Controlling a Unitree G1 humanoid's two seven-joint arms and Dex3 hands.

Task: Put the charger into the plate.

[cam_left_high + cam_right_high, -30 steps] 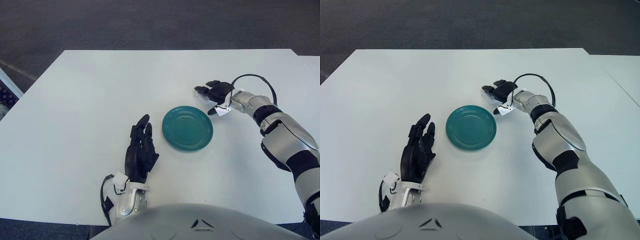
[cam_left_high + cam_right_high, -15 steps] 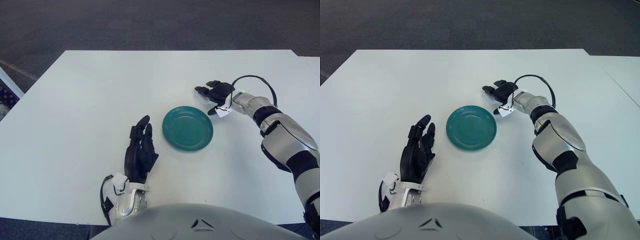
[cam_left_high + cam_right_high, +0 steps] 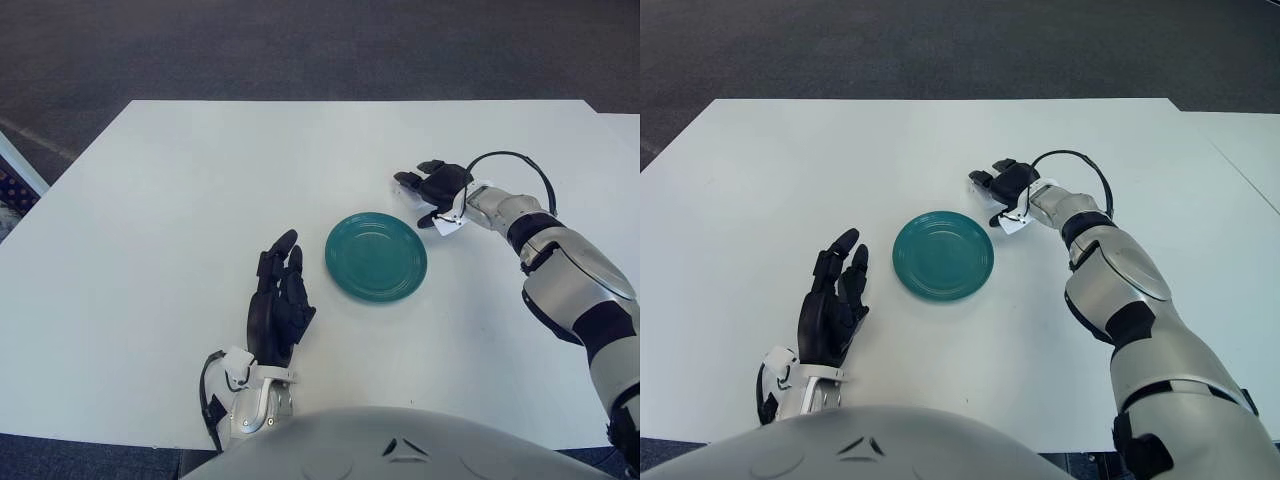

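A teal plate lies empty in the middle of the white table. My right hand hovers low over the table just past the plate's upper right rim. A small white piece shows at the hand's near edge; I cannot tell whether it is the charger or part of the hand. No charger stands out elsewhere against the white table. My left hand shows to the lower left of the plate, fingers stretched out and holding nothing.
A black cable loop arches over my right wrist. The table's far edge borders dark carpet. My right forearm crosses the table's right side.
My right hand has drifted slightly to the right, away from the plate's rim. My left hand has stayed in place. The plate has not moved.
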